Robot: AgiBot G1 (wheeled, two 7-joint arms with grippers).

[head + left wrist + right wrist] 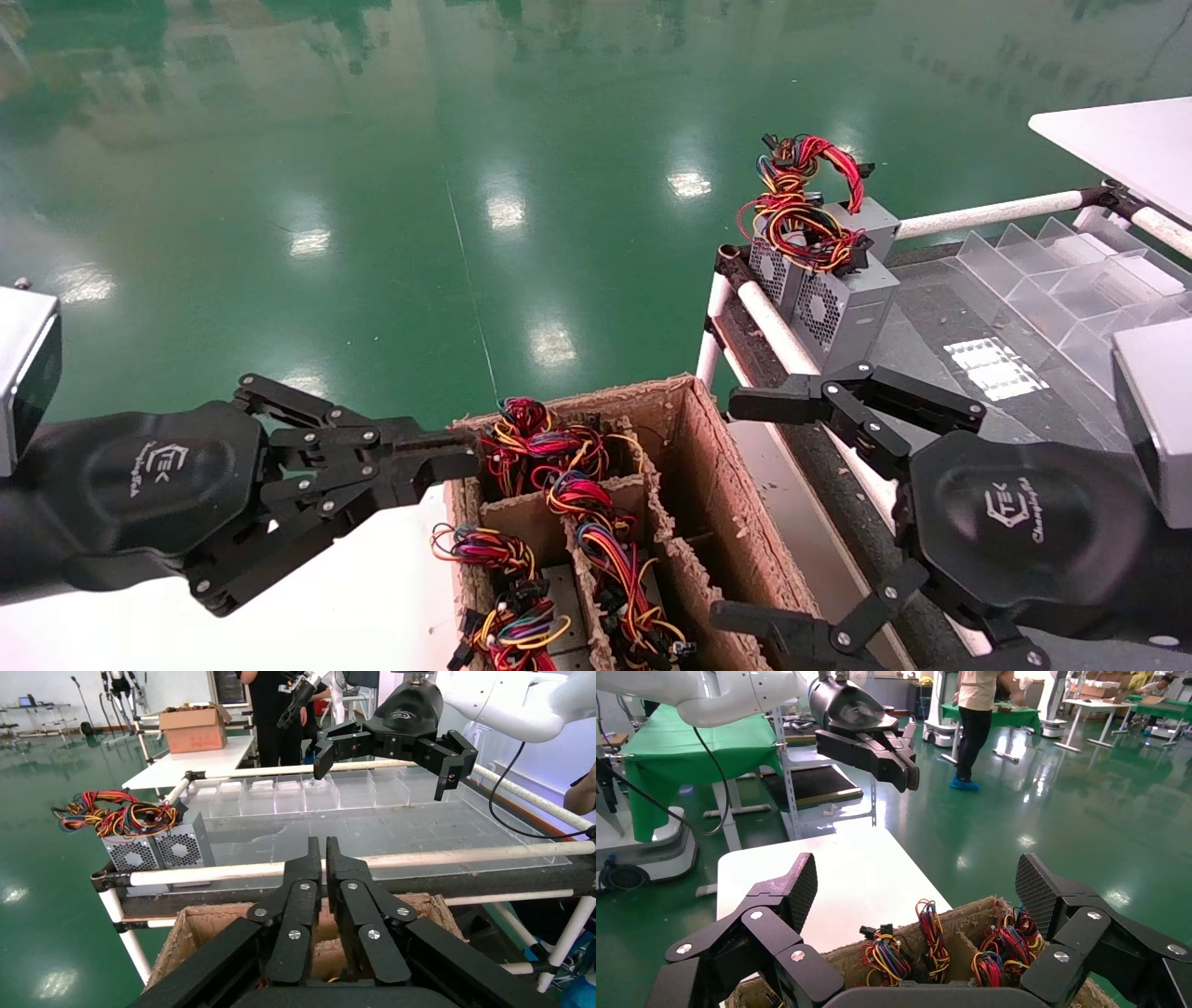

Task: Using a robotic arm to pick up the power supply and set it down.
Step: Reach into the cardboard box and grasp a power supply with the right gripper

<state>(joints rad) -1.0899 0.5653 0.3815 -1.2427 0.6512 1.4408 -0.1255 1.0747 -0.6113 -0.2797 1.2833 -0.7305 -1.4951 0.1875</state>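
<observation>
Nearest, the right pincer (750,508) is held spread wide and empty over the right-hand edge of the cardboard box (708,466), one finger toward the rack rail, the other low by the box's near corner. Level with it on the other side, the left pincer (456,459) is pressed together, nothing between its fingers, its tip at the box's left rim above the white counter (354,596). Between them, the box is seen divided by cardboard partitions; several power supplies (549,596) are stowed in its cells, mostly shown only by their red, yellow and black wire bundles, with a patch of grey casing visible low in the left cell. Right of the box, a rack of white tubes (773,326) carries a clear shelf, on whose far-left corner two further power supplies (838,298) are stood side by side, vent faces outward, wires piled on top. Farthest, the green floor (372,186) is recorded. Step in hand, as judged: approach before pickup; no unit is yet held. The next move is judged to call for the open right pincer to be lowered into a cell, lined up astride one casing clear of the tangled wires and partitions, and closed on the metal body, not the wires.
</observation>
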